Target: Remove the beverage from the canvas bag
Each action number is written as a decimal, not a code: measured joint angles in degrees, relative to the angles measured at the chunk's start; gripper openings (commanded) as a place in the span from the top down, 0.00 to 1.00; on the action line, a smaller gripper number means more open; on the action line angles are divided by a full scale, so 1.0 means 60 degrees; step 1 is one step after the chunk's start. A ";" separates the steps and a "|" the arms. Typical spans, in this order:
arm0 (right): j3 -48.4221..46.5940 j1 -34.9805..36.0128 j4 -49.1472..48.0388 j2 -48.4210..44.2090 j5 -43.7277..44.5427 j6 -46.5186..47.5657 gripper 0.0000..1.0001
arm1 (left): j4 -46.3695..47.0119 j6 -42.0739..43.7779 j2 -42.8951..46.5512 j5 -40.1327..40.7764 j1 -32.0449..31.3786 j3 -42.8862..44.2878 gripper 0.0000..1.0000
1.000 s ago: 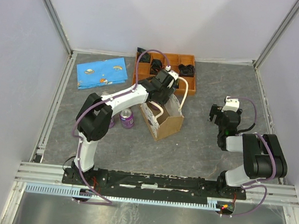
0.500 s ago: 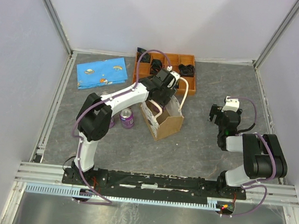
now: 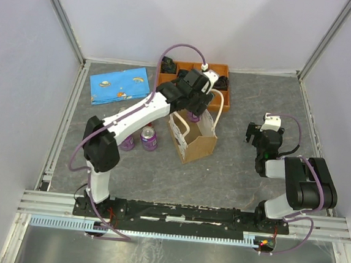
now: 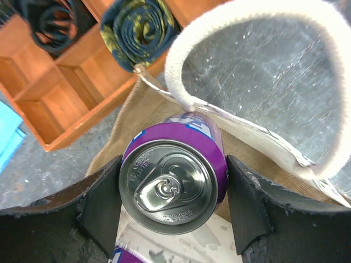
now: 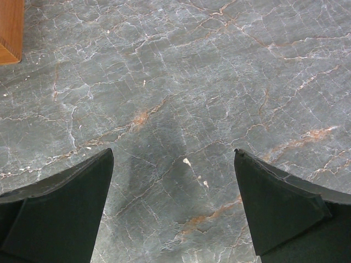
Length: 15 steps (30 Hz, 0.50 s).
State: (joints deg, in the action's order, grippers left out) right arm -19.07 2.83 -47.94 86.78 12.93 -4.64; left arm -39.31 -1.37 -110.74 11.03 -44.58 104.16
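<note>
The left hand is closed on a purple beverage can. The wrist view looks straight down on the can's silver lid, with one dark finger pressed against each side of it. The can is upright over the far end of the canvas bag, just inside one white loop handle (whether its base is clear of the bag's rim cannot be told). From above, only a sliver of the can's purple wall shows under the hand.

The bag stands open on the grey table near the middle. It is just on the near side of the orange compartment tray, which holds dark rolled items. Two more purple cans stand side by side on the table left of the bag, close to the left arm. A blue patterned cloth lies flat at the far left.

The right hand is well to the right of the bag. Its fingers are spread apart over bare table, with nothing between them.
</note>
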 measured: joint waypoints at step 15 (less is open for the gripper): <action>0.0000 0.0000 0.0000 0.0000 0.0000 0.0000 0.01 | -0.0419 0.0503 0.2055 0.1362 -0.0157 0.0594 0.97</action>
State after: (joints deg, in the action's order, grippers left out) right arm -19.07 2.83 -47.94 86.78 12.93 -4.64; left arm -41.82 1.65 -98.41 19.20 -45.52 107.72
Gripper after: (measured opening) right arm 0.992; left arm 0.732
